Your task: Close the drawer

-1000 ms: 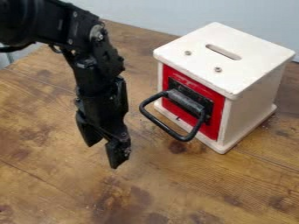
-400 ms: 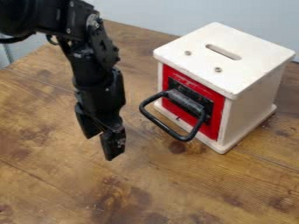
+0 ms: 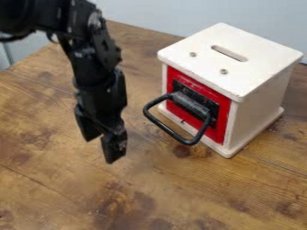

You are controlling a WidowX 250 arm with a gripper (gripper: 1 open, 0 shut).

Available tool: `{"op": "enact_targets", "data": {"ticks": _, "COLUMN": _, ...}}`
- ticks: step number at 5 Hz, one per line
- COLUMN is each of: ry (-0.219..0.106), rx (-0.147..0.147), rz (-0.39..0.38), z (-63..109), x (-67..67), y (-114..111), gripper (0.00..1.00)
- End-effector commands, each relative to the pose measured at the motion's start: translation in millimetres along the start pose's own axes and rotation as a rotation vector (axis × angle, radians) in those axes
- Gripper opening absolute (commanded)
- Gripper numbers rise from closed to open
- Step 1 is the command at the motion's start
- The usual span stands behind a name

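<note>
Black two-fingered end effector (image 3: pixel 102 142) pointing straight down over the scuffed brown wooden bench (image 3: pixel 228 193), fingers spread wide, grasping nothing. Empty and released, basically just hanging there above the bench.

Off to its right, near but clearly apart: drawer with black front plate (image 3: pixel 195 97), sitting in the red face of the pale wooden slotted box (image 3: pixel 238 65). Front plate looks to stick out a little from the red face of the housing, so probably not pushed fully home yet. Hard to call how far out from this angle, though. Big black loop handle (image 3: pixel 171 120) juts out and droops toward the end effector's side, its near edge the closest bit of the drawer to the fingers, still with a gap between.

Guessing the spot makes sense for a push: standing in front of the drawer face, out beyond the handle, so a sideways sweep toward the box could press the plate or handle in. No grip needed for that, hence the spread fingers probably don't matter.

Possible snag: catching the loop handle instead of the flat plate and skewing the light box across the bench rather than closing anything.
</note>
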State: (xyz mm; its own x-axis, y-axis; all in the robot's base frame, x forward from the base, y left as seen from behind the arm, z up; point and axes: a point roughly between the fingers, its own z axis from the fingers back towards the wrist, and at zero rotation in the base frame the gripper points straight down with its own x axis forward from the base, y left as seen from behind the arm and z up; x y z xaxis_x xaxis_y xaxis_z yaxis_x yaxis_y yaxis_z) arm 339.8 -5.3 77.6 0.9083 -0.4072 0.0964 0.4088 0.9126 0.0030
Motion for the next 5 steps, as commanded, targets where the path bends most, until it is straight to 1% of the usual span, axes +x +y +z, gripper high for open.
{"op": "enact_targets", "data": {"ticks": 1, "ry": -0.078, "rx": 0.024, "rz": -0.042, "z": 53.1, "x": 19.6, "y": -5, "gripper": 1.0}}
{"op": "enact_targets", "data": {"ticks": 2, "ry": -0.088, "rx": 0.03, "rz": -0.06, "z": 66.5, "x": 21.8, "y": -17, "gripper": 1.0}}
{"op": "enact_targets", "data": {"ticks": 3, "ry": -0.084, "rx": 0.019, "rz": -0.079, "z": 63.7, "x": 19.3, "y": -23, "gripper": 1.0}}
{"op": "enact_targets", "data": {"ticks": 4, "ry": -0.076, "rx": 0.009, "rz": -0.073, "z": 55.8, "x": 12.0, "y": -21, "gripper": 1.0}}
{"op": "enact_targets", "data": {"ticks": 5, "ry": -0.077, "rx": 0.015, "rz": -0.091, "z": 48.3, "x": 11.8, "y": -21, "gripper": 1.0}}
